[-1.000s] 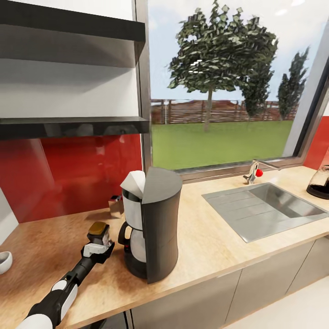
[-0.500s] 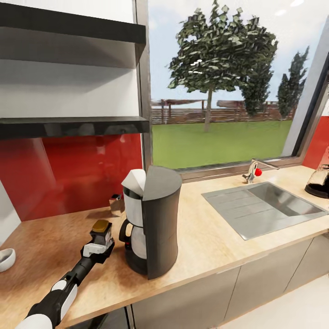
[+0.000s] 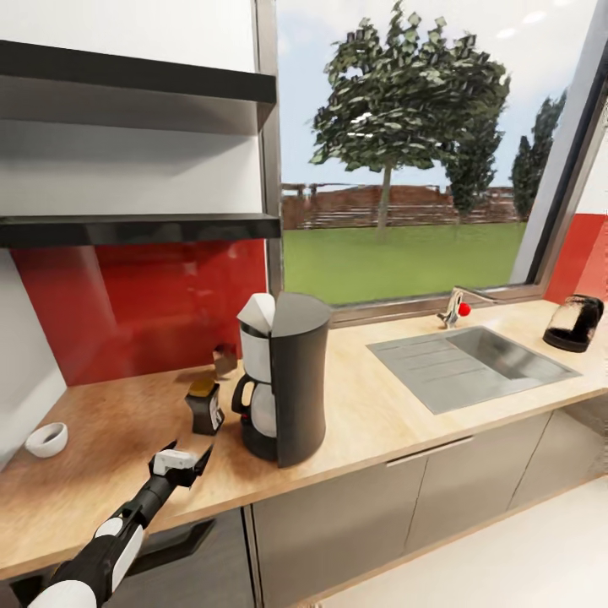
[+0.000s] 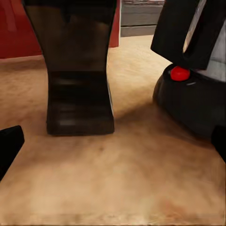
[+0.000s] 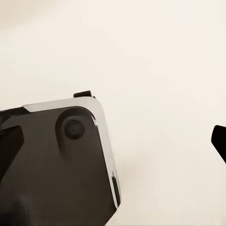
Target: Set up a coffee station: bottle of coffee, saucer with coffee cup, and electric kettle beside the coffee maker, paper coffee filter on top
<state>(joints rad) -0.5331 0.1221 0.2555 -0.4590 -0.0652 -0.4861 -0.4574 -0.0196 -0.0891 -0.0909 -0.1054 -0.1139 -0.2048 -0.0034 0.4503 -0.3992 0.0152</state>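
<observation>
The dark glass bottle of coffee with a tan lid (image 3: 203, 406) stands upright on the light wooden countertop (image 3: 380, 422), just to the left of the tall black coffee maker (image 3: 283, 390), close beside its glass carafe and not touching it. A pale label shows on the bottle's side, too small to read. A white paper coffee filter (image 3: 257, 313) sits on top of the coffee maker. A small white bowl-like cup (image 3: 46, 439) lies well to the left of the coffee maker, and a dark electric kettle (image 3: 574, 323) stands far to its right, past the steel sink (image 3: 473, 365).

Half a second ago the left gripper (image 3: 187, 457) was clamped on the bottle; now its fingers are spread apart, drawn back toward the counter's front edge, and the bottle stands alone. The right gripper's (image 5: 113, 141) fingertips sit wide apart.
</observation>
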